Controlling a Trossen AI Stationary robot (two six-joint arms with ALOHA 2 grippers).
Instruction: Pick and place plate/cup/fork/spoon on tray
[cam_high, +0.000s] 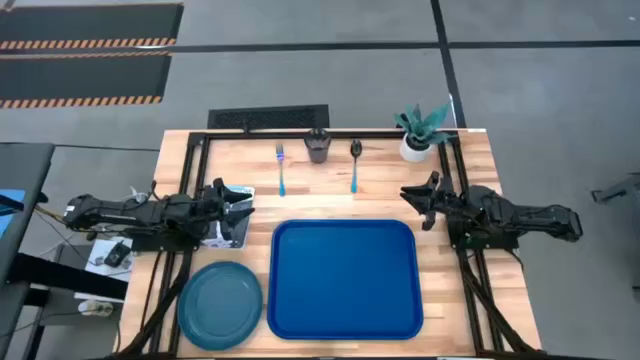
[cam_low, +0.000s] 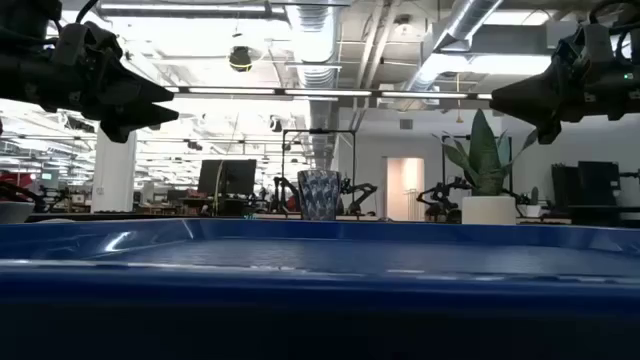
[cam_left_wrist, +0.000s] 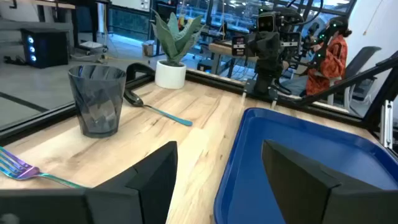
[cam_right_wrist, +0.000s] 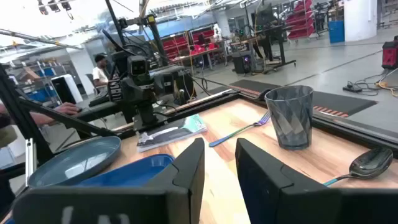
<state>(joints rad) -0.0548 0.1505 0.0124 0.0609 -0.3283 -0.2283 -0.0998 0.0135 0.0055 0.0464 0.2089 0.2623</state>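
Observation:
The blue tray (cam_high: 344, 278) lies in the middle near the table's front edge. The teal plate (cam_high: 220, 304) lies flat left of it. The dark cup (cam_high: 318, 146) stands upright at the far edge, between the fork (cam_high: 281, 166) on its left and the spoon (cam_high: 354, 164) on its right, both flat on the wood. My left gripper (cam_high: 246, 203) hovers open above the table left of the tray's far left corner. My right gripper (cam_high: 408, 197) hovers open right of the tray's far right corner. Both are empty.
A white pot with a green plant (cam_high: 420, 134) stands at the far right corner. A flat packet (cam_high: 228, 228) lies under my left arm. Black frame rails (cam_high: 196, 150) run along the table's far, left and right sides. People show in the room beyond.

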